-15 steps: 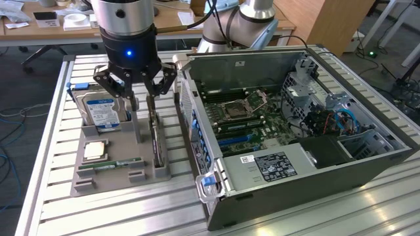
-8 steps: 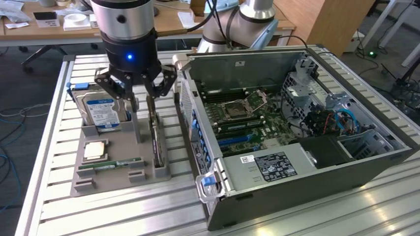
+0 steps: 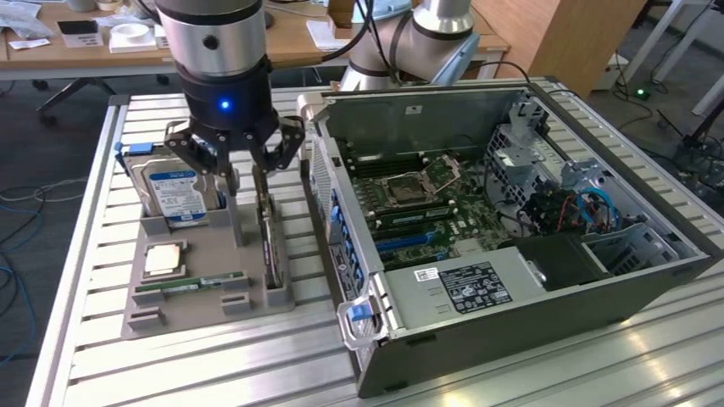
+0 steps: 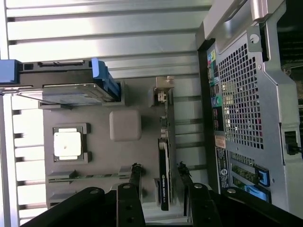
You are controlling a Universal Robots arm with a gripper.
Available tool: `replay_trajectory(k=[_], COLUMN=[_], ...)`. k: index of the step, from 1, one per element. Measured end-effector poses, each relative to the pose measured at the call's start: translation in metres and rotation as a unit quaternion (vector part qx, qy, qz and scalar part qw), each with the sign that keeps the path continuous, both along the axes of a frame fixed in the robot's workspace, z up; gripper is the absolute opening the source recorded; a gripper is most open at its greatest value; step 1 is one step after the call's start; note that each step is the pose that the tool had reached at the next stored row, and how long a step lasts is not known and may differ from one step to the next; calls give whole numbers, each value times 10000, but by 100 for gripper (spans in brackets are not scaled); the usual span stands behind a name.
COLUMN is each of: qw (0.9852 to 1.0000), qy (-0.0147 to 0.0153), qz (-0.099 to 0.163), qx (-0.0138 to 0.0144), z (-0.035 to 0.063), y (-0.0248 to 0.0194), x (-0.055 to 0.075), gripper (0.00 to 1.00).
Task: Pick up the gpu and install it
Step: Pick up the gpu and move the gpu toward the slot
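Early days on my end: fingers [image 4: 135, 176] apart, straddling the gpu [image 4: 164, 189] standing on edge in its gray holder [image 4: 99, 156] on the worktop [image 3: 102, 339], not gripped, nothing installed in the case [image 3: 588, 280] yet.

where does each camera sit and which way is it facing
Exterior view: off the arm, above the table, angled down on the open computer case and grey holder; the arm and gripper show.
Wrist view: on the wrist, looking down past the open fingers straddling the gpu.
Shared: gpu, hard drive, holder, computer case.
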State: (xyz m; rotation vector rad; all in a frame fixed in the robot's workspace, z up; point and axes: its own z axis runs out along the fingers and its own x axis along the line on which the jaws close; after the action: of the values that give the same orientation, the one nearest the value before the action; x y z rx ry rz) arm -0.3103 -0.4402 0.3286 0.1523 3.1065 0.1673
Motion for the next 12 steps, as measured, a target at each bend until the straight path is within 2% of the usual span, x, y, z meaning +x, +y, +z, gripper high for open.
replay_trajectory(k=[7,12], qw=[10000,10000], qy=[0,0], qz=[0,0], qx=[1,1], z=[-13,-15], y=[-18,-67], x=[0,0], gripper=[43,43])
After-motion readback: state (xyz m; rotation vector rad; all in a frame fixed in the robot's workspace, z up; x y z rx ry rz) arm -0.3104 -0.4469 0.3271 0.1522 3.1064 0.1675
